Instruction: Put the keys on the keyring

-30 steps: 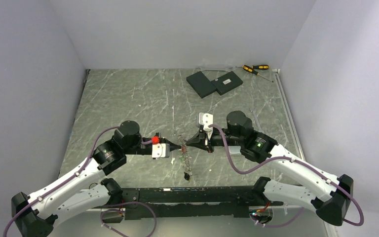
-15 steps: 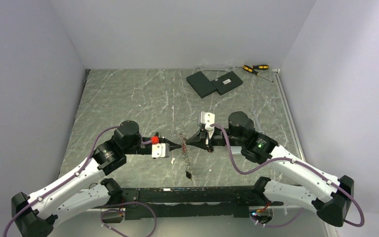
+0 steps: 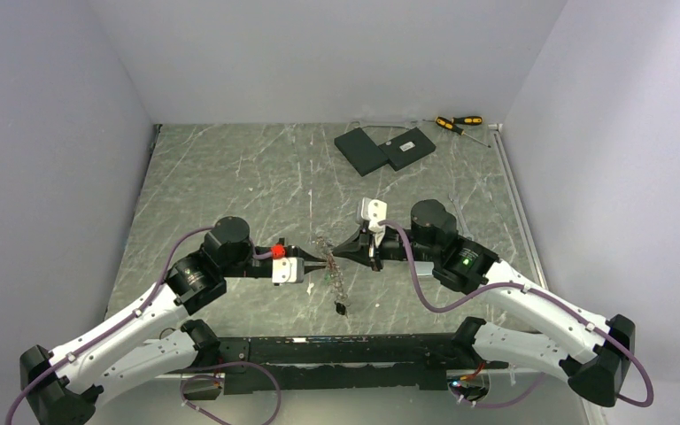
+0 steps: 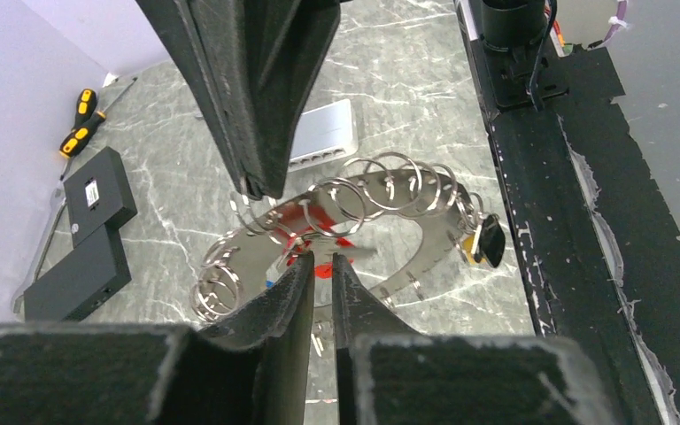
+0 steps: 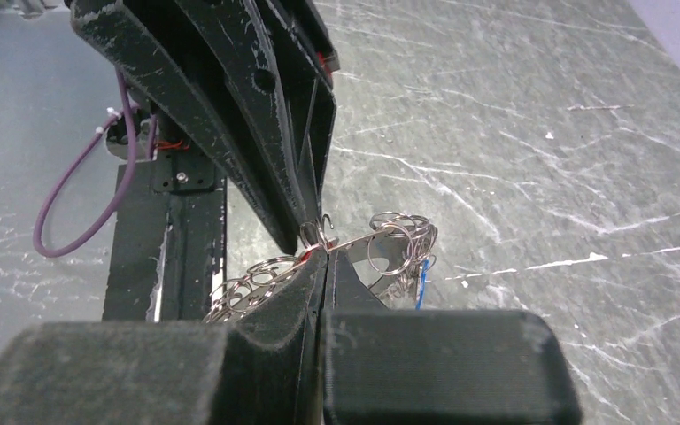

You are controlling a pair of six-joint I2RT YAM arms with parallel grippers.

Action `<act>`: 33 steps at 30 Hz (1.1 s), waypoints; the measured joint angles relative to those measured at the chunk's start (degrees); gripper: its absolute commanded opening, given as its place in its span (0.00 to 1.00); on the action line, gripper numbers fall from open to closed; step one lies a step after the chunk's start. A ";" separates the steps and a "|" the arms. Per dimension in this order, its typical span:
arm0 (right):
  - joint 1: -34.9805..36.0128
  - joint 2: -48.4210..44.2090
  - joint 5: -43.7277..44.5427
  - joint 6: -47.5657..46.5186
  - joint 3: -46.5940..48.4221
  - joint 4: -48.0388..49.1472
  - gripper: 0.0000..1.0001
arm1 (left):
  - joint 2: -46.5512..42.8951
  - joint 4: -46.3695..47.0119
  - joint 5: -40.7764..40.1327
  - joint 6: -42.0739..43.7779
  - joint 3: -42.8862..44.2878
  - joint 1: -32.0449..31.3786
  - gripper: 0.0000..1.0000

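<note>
Midway between the arms, near side, the right gripper pinches the keyring tight by its rim, steadying it for threading. The left gripper, tips at the opposite rim, stands a crack apart — seemingly holding nothing. Keys dangle from small rings.

Bright even light, soft shadows, near foreground blurred

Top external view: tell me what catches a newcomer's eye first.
Two arms meet fingertip to fingertip at mid-table, left fingers facing right fingers, with the keyring and its wire loops suspended between them. In the far right corner lie two black slabs and yellow-handled screwdrivers.
</note>
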 measured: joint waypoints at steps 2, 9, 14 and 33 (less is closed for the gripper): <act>-0.07 0.00 0.26 0.00 0.00 0.39 0.00 | -0.04 -0.66 0.02 -0.13 0.00 0.00 0.23; -0.11 0.00 0.98 -0.02 0.00 0.90 0.00 | -0.83 -0.48 -0.68 -1.42 -0.42 0.00 0.30; -0.11 0.13 1.27 -0.04 0.00 0.87 0.00 | -1.64 1.44 -1.38 -3.52 -1.46 0.39 0.32; -0.11 0.74 1.53 -0.07 0.00 0.87 0.00 | -2.29 9.88 -1.03 -10.71 -3.67 4.17 0.40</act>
